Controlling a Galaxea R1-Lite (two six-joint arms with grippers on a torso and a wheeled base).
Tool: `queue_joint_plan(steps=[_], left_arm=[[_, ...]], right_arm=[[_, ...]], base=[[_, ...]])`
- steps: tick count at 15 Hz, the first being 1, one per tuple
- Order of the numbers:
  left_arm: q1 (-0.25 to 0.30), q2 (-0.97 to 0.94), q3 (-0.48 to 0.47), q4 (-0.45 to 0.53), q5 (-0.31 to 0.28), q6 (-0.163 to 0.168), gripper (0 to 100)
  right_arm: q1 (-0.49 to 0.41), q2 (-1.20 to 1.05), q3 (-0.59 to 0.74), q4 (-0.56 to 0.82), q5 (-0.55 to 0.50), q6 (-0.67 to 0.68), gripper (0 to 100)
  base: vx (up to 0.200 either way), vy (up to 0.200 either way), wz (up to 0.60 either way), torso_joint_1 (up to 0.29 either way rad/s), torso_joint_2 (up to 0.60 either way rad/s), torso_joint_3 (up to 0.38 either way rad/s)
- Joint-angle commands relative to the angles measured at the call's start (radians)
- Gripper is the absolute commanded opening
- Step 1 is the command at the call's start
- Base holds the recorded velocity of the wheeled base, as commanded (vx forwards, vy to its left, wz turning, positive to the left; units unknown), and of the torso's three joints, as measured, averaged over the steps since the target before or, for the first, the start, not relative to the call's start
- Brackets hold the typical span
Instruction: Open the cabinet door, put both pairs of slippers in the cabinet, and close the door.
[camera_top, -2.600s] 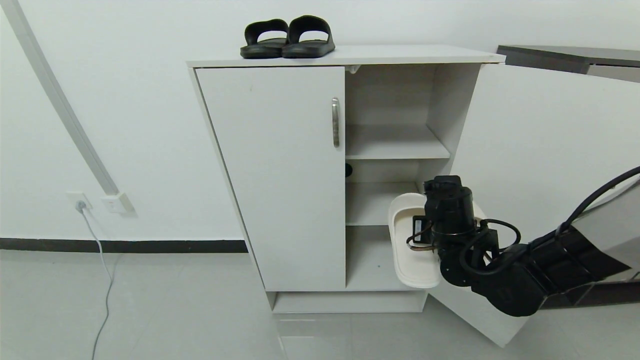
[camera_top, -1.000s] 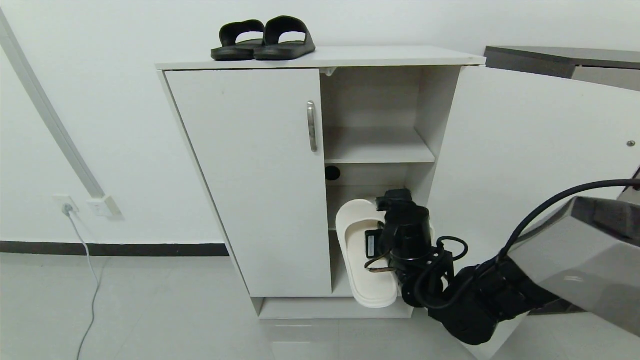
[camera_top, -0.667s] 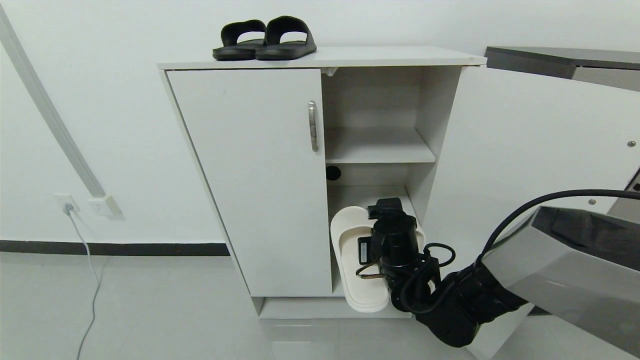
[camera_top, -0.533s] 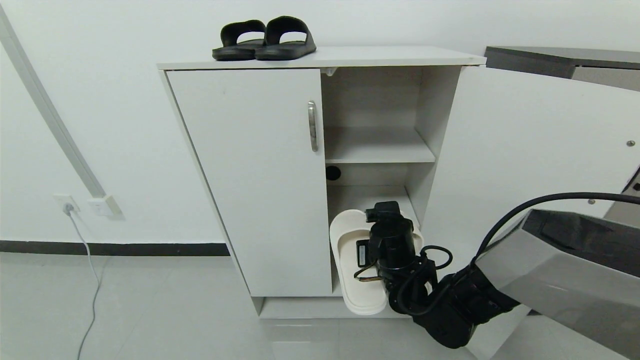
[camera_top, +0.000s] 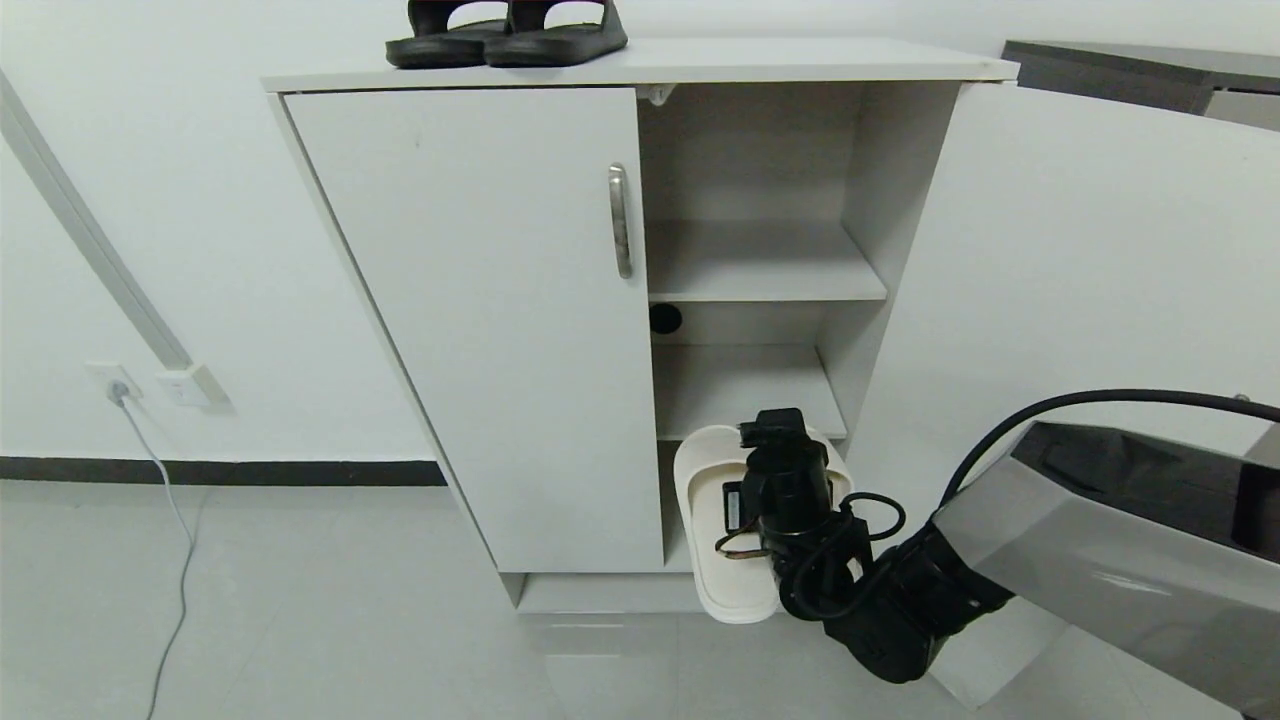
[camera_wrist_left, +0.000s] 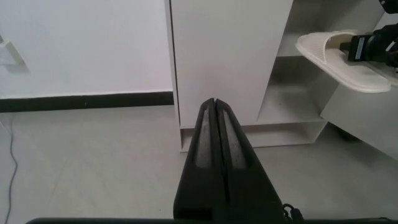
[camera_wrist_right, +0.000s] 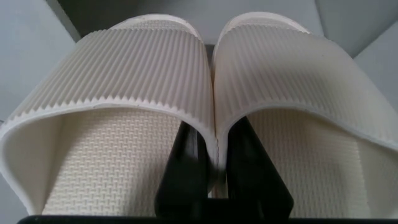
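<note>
A white cabinet (camera_top: 480, 300) stands against the wall, its left door closed and its right door (camera_top: 1050, 270) swung wide open. The black slippers (camera_top: 505, 40) sit side by side on its top. My right gripper (camera_top: 778, 475) is shut on the white slippers (camera_top: 712, 520), pinching the two inner strap edges together (camera_wrist_right: 214, 155). The pair hangs at the mouth of the bottom compartment, toes in front of the middle shelf (camera_top: 745, 385), heels out over the floor. My left gripper (camera_wrist_left: 214, 106) is shut on nothing, low over the floor, facing the cabinet's closed door; the white slippers (camera_wrist_left: 339, 53) show beyond it.
The upper shelf (camera_top: 760, 260) is bare. The closed door has a metal handle (camera_top: 620, 220). A wall socket with a cable (camera_top: 115, 385) is left of the cabinet. A grey counter (camera_top: 1140, 60) stands behind the open door. Tiled floor lies in front.
The camera has moved nearer the cabinet. My right arm has moved the white slippers slightly down at the bottom compartment's mouth.
</note>
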Motion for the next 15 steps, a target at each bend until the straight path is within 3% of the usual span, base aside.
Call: queue_joint_plan(steps=[1, 8, 15], left_arm=[[0.0, 0.002, 0.0, 0.0, 0.0, 0.0, 0], [0.0, 0.002, 0.0, 0.0, 0.003, -0.003, 0], [0.0, 0.002, 0.0, 0.0, 0.003, -0.003, 0]], right_arm=[[-0.002, 0.007, -0.002, -0.003, -0.001, 0.001, 0], [-0.016, 0.067, -0.005, -0.21, -0.029, -0.062, 0], [-0.022, 0.075, -0.005, -0.224, -0.029, -0.063, 0]], base=[[0.0, 0.0, 0.0, 0.002, 0.0, -0.198], [0.0, 0.0, 0.0, 0.001, 0.0, -0.095], [0.029, 0.0, 0.0, 0.0, 0.0, 0.0]])
